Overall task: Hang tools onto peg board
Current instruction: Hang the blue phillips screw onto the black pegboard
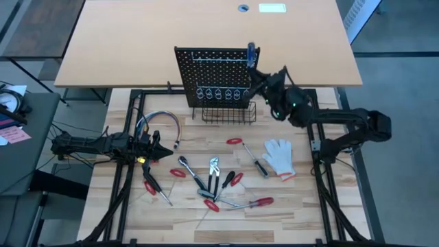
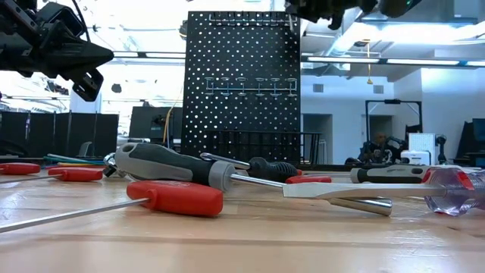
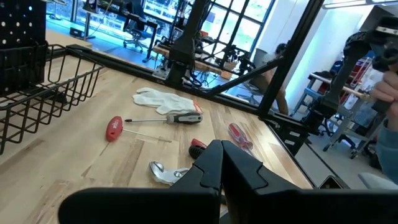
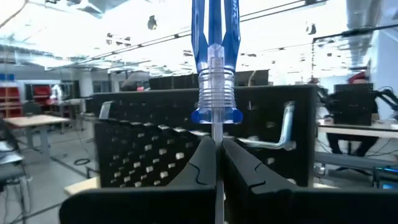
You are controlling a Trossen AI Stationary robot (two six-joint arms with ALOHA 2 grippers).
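Observation:
The black peg board point(image 1: 216, 75) stands upright at the table's far middle, with a row of ring holders and a wire basket point(image 1: 228, 112) at its base. My right gripper point(image 1: 255, 68) is at the board's upper right corner, shut on a blue-handled screwdriver point(image 1: 251, 51). Its handle point(image 4: 216, 37) stands above the fingers. Other tools, red-handled screwdrivers, pliers and wrenches point(image 1: 212, 182), lie flat on the table's near middle. My left gripper point(image 1: 161, 149) hovers shut to their left and holds nothing point(image 3: 222, 168). My right gripper pinches the screwdriver's thin metal shaft point(image 4: 217, 146) between its two fingers, just below the handle's clear collar. The fingers come about level from the table's right and lie across the shaft. The screwdriver is upright, handle up, lifted clear beside the board's top edge.
A white glove point(image 1: 280, 156) lies right of the tools. A bundle of coloured cables point(image 1: 159, 123) lies at the left, by my left gripper. A silvery hook point(image 4: 283, 134) sticks out of the board near the screwdriver. Bare wood shows along the near edge.

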